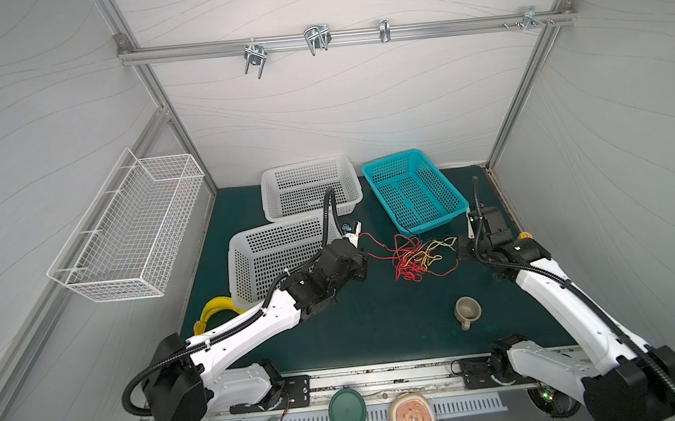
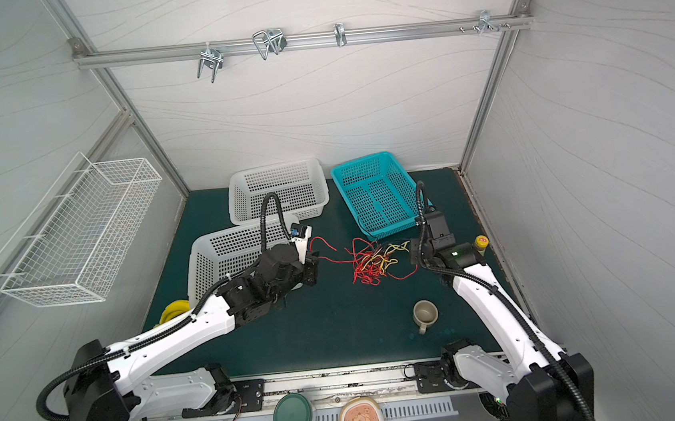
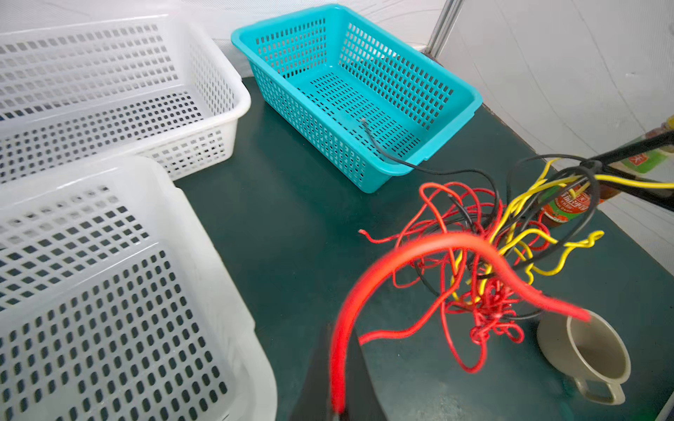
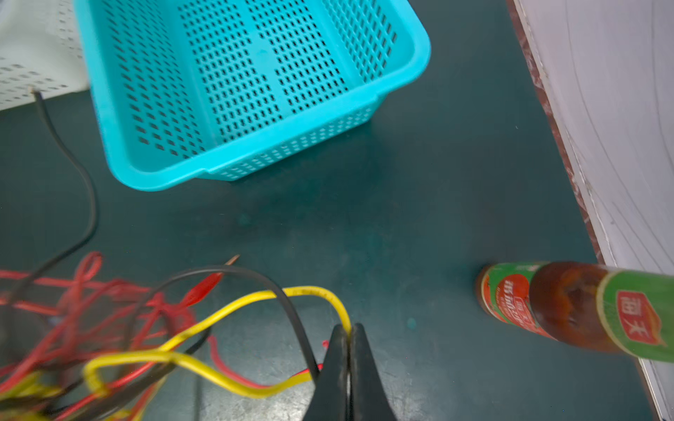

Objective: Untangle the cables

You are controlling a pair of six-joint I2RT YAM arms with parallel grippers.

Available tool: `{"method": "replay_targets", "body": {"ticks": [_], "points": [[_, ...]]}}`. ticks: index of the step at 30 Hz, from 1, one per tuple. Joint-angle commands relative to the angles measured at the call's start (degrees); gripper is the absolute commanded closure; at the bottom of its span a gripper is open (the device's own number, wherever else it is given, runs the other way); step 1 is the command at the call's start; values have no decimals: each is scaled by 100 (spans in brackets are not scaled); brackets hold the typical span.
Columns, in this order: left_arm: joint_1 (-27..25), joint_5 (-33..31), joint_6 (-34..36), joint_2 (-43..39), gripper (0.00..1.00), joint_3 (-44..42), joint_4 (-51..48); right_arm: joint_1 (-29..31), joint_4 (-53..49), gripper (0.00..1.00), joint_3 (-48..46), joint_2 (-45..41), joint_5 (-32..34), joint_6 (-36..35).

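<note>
Dark green matting covers the desk (image 1: 379, 324), boxed in by pale walls. On the left wall hangs a white wire basket (image 1: 129, 229), and below it a curved yellow object (image 1: 215, 307) lies at the desk's left edge, partly behind the left arm. Next come two white plastic baskets, the nearer one (image 1: 273, 258) tilted with the arm reaching across it, the farther one (image 1: 309, 189) flat on the desk against the back wall. The left gripper (image 1: 355, 237) sits just past the nearer basket's right end, its jaws closed on a red cable (image 3: 419, 244) that arcs out from between them toward the heap. The cables (image 1: 415, 257), a tangle of red, yellow and black strands, rest on the desk between the two grippers, just in front of the blue basket (image 1: 413, 190). One black cable (image 3: 386, 153) has a loose end near that basket's front rim. Nearer the front edge, a beige mug (image 1: 467, 310) stands upright, apart from the heap. The right gripper (image 4: 350, 335) is just beside the tangle's right side, its jaws pinched together on a yellow cable (image 4: 233, 310) that loops back into the heap. Beyond it, by the right wall, stands a sauce bottle (image 4: 569, 310) with a green and red label.
</note>
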Motion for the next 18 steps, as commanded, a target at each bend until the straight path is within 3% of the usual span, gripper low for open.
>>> {"method": "replay_targets", "body": {"ticks": [1,14,18], "points": [[126,-653,151,-257,100,199,-594,-317,-187,100,-65,-21,398,87],[250,-836,239,-642,100,109,-890,-617,-318,100,22,33,399,250],[243,-459,298,-618,100,69,-688,-602,2,100,-17,-110,-580,166]]}}
